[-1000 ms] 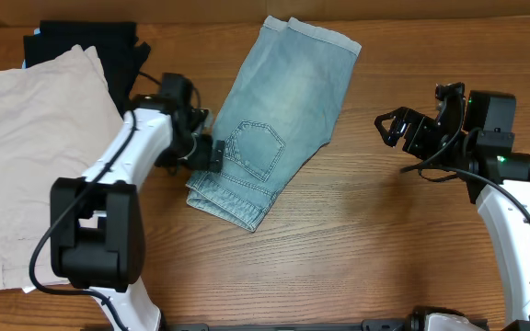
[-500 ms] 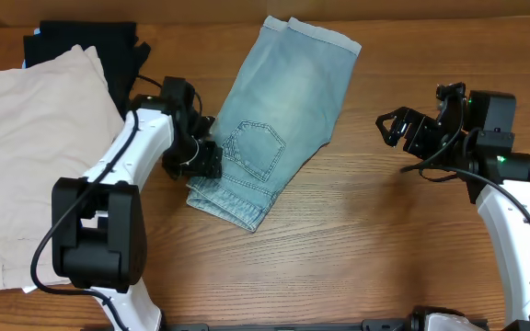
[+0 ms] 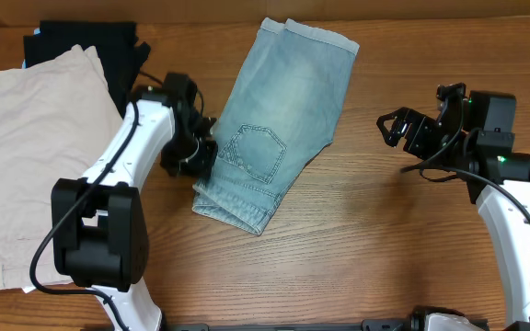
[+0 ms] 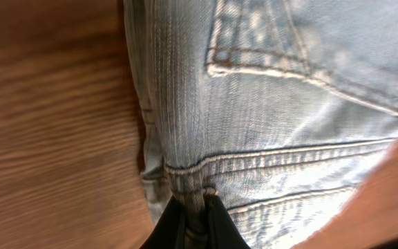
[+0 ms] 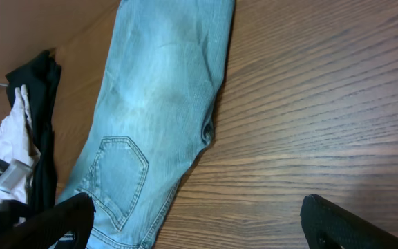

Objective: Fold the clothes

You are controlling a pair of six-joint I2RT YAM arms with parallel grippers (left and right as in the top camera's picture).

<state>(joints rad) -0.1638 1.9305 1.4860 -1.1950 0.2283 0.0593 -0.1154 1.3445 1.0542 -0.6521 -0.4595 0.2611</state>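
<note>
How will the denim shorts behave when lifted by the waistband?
Probably floppy: the denim shorts bunch where the left pincer pinches the waistband. Likely heavy for cloth, given thick stitched seams. The legs may drag on the table.

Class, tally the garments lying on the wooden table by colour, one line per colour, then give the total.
Faded light-blue denim shorts: 1
Beige fabric shorts: 1
Black fabric garment: 1
Total: 3
</note>
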